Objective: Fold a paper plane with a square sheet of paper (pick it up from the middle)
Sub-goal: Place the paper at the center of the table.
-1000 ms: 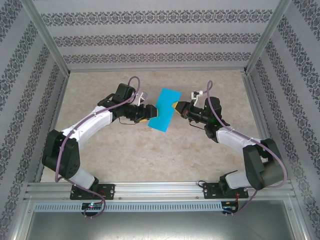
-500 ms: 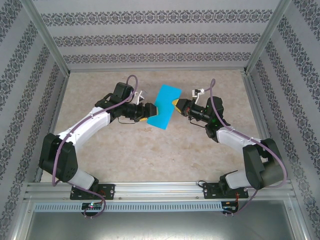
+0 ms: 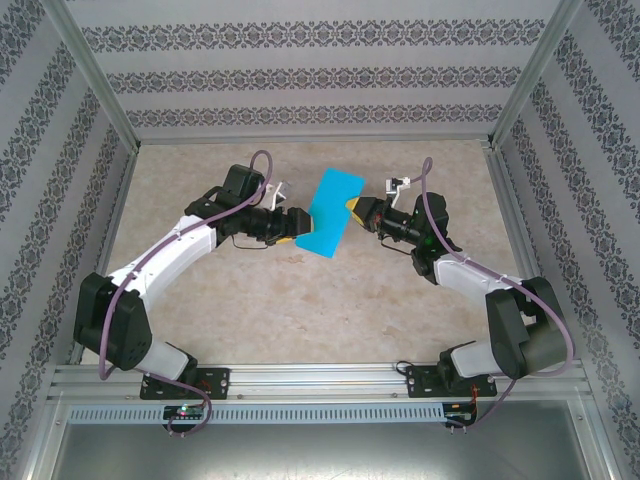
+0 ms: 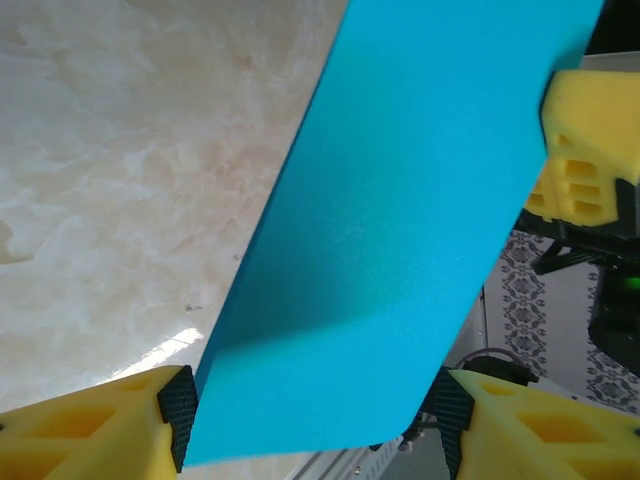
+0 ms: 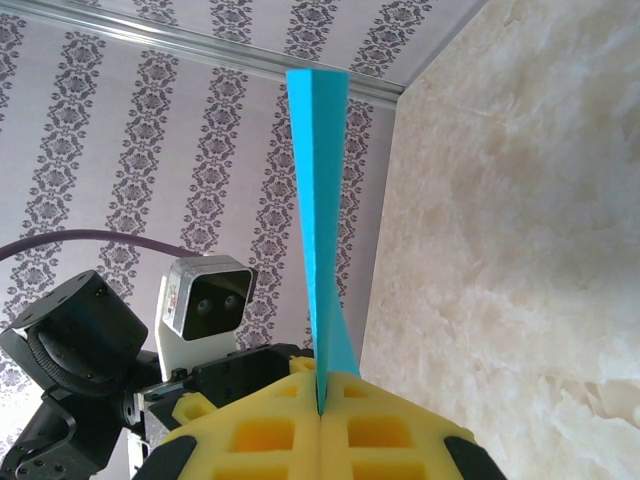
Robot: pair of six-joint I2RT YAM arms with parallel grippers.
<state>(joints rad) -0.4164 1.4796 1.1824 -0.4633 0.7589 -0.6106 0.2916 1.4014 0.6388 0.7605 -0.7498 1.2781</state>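
Observation:
The square sheet of paper is a teal-blue folded rectangle held in the air above the table's far middle. My right gripper is shut on its right edge. In the right wrist view the paper stands edge-on, rising out of the closed yellow jaws of my right gripper. My left gripper is at the paper's left end and stands open. In the left wrist view the paper's near end lies between the two black pads of my left gripper, and spans nearly the whole gap.
The marble tabletop lies below both arms. Patterned walls and aluminium posts enclose it on three sides. The left gripper's yellow finger shows past the paper, and the left wrist camera sits close behind it.
The right gripper and paper have moved slightly toward the far wall. The left gripper has stayed at the paper's left end, its elbow swinging left.

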